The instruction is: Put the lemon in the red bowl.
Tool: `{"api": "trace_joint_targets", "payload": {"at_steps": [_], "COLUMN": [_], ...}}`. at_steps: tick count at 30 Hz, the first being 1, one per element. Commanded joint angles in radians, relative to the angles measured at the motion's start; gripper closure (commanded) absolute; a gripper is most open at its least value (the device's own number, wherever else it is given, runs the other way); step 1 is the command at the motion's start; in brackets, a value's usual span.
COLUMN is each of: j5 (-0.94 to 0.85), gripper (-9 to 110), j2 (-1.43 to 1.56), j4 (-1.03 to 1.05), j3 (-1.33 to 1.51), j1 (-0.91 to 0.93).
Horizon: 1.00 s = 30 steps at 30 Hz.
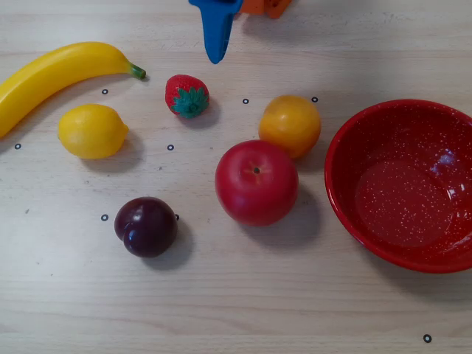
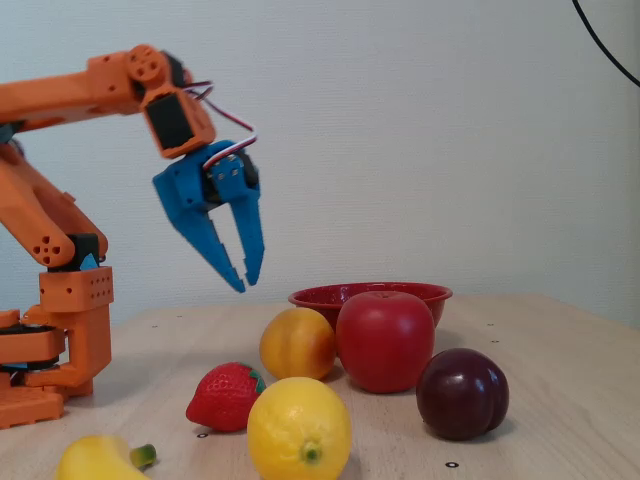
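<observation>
Overhead: gripper [image 1: 216,53] poking in at the top edge, above the strawberry [image 1: 187,96]. Lying left, beside the banana [image 1: 55,72]: one lemon [image 1: 92,130], open wood around it. Sitting at the right edge: one bowl [image 1: 407,184], cut off. Between them: one apple [image 1: 256,182], one orange [image 1: 290,125], one plum [image 1: 146,226].

Fixed: gripper [image 2: 243,279] hanging high over the fruit, tips slightly apart, holding nothing; lemon [image 2: 299,430] sitting nearest the camera.

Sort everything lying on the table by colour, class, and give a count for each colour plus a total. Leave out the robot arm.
Yellow: 2, the banana and the lemon
Orange-yellow: 1, the round fruit
Red: 3, the strawberry, the apple and the red bowl
Dark purple: 1, the plum
Total: 7
</observation>
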Motion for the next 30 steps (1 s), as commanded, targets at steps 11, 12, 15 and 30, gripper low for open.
{"api": "trace_joint_targets", "payload": {"at_steps": [11, 12, 15, 30], "j5": [0.227, 0.255, 0.291, 0.565], "gripper": [101, 101, 101, 101], "j2": [-0.247, -0.279, -0.377, -0.844], "j4": [0.176, 0.195, 0.261, 0.469], "j3": [-0.431, -0.468, -0.588, -1.106], "j1": [-0.141, -0.149, -0.179, -0.368]}}
